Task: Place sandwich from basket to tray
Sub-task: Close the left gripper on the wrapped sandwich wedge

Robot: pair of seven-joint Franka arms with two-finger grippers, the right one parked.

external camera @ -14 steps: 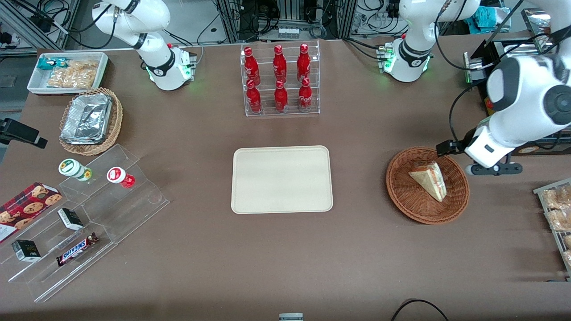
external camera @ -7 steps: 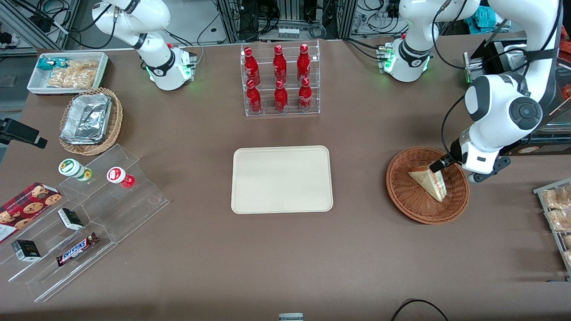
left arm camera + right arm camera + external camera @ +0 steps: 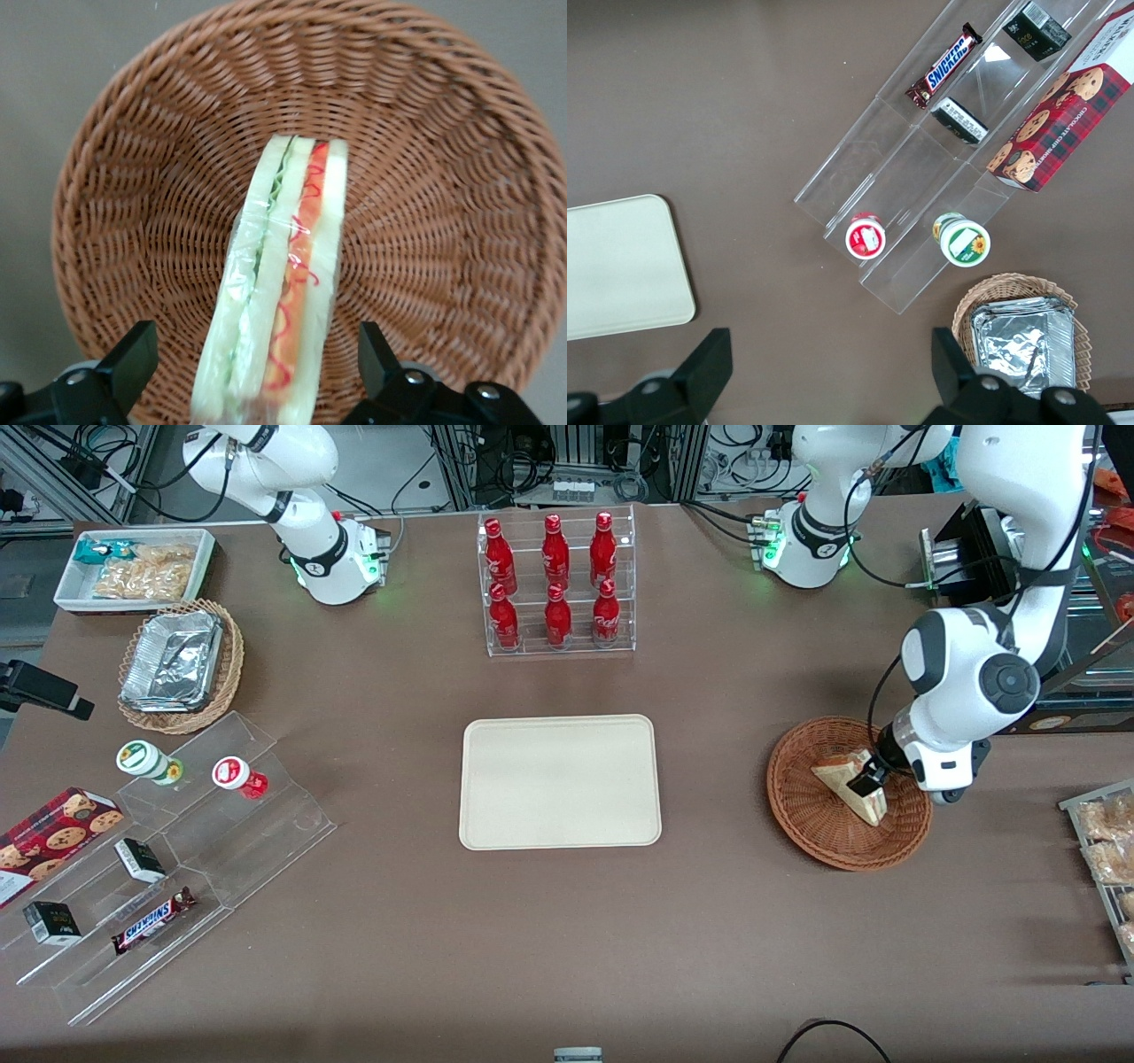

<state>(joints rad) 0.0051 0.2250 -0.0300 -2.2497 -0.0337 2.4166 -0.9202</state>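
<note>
Brown tabletop's pretty busy, but I've got the gripper [image 3: 866, 784] above the wicker basket [image 3: 802, 815], its fingers [image 3: 133, 359] spread wide over the wrapped sandwich [image 3: 279, 292] and not touching it yet. My plan: drop a bit more and squeeze the bread faces gently so the film doesn't slip. Path to the cream tray [image 3: 496, 828] looks open; the cola bottle rack [image 3: 558, 584] sits farther from the front camera.

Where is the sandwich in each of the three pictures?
Front view: the sandwich lies in the basket, toward the working arm's end of the table; the pincer is right over it.
Left wrist view: the sandwich stands on edge in the basket, below the open pincer's fingers.
Right wrist view: not in it.
Shared landmark: the basket.
</note>
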